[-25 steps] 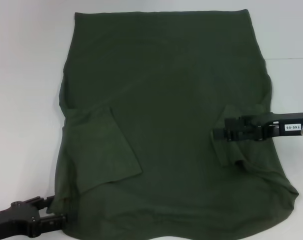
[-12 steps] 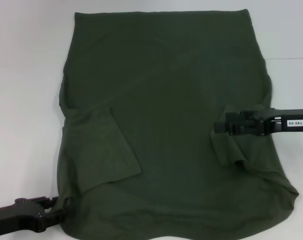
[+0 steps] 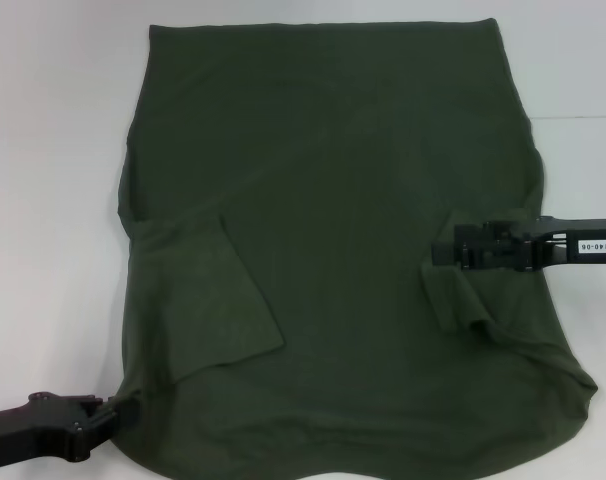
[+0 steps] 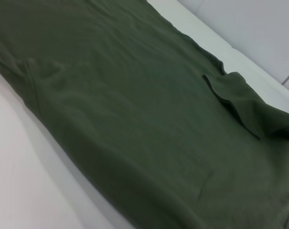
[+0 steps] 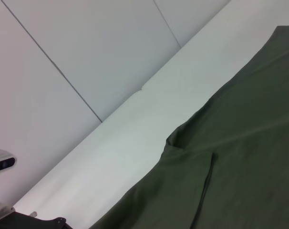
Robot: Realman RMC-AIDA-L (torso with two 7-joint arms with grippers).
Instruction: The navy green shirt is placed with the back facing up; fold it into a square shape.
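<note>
My left gripper (image 3: 123,412) is low at the near-left corner of the shirt (image 3: 333,200), right at the shoulder edge; I can't tell if its jaws are open or closed. One shirt, dark olive, spread flat on the white surface (image 3: 53,150), covering most of it. Two sleeves, both folded inward over the body: the left sleeve (image 3: 208,300) lies as a broad flap, the right sleeve (image 3: 458,300) as a smaller, crumpled one. My right gripper (image 3: 445,253) reaches in from the right edge, sitting over the right sleeve's top; it isn't pinching the cloth. Two grippers, both at the shirt.
</note>
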